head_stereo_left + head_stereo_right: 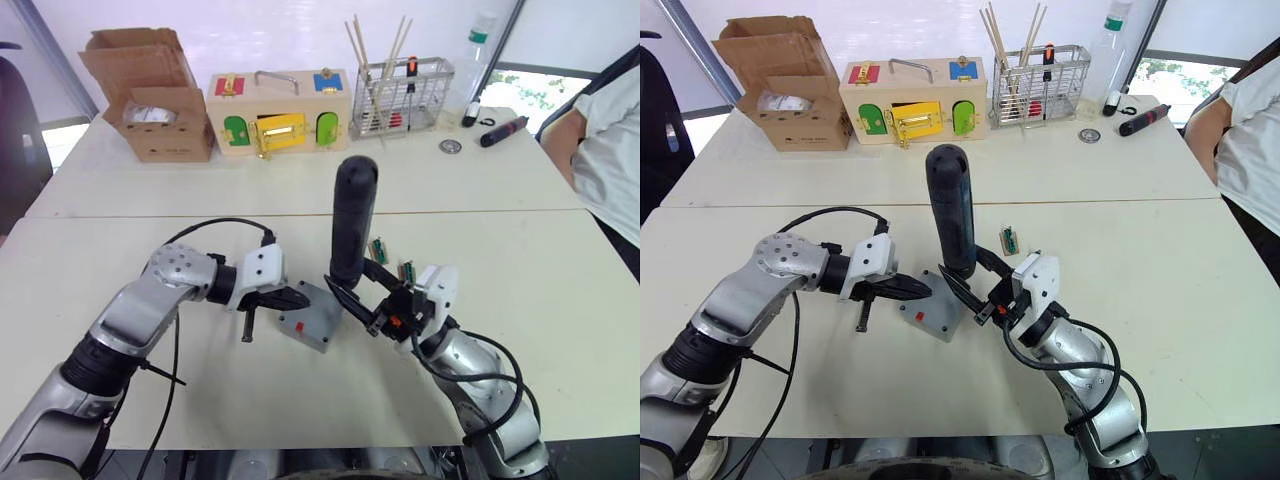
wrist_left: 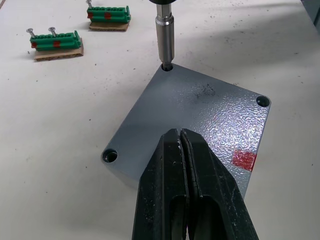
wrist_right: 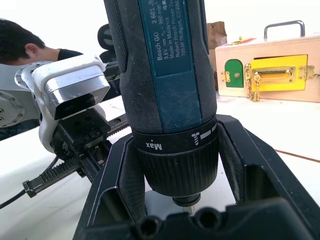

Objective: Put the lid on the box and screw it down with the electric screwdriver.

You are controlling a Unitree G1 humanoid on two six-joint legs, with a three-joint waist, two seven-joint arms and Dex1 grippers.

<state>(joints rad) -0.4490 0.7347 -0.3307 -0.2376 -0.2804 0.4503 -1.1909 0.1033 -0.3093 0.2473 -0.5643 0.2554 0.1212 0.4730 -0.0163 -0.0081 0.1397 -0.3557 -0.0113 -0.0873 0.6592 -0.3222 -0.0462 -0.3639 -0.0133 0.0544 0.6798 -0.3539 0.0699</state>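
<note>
The grey box (image 1: 300,330) sits on the table between my arms, a red mark on its top. The lid (image 2: 200,110) lies flat on top of it, with holes showing in three corners. My left gripper (image 2: 180,134) is shut with nothing in it, its tips over the lid's near edge. The right gripper (image 1: 352,292) is shut on the electric screwdriver (image 1: 352,215), which stands upright. Its metal bit (image 2: 164,32) sits in the lid's far corner hole (image 2: 166,66).
Two green terminal blocks (image 2: 55,41) holding screws lie just beyond the box. At the back stand a cardboard box (image 1: 150,90), a wooden box with coloured doors (image 1: 280,112) and a wire rack (image 1: 402,95). A person (image 1: 610,130) stands at the right edge.
</note>
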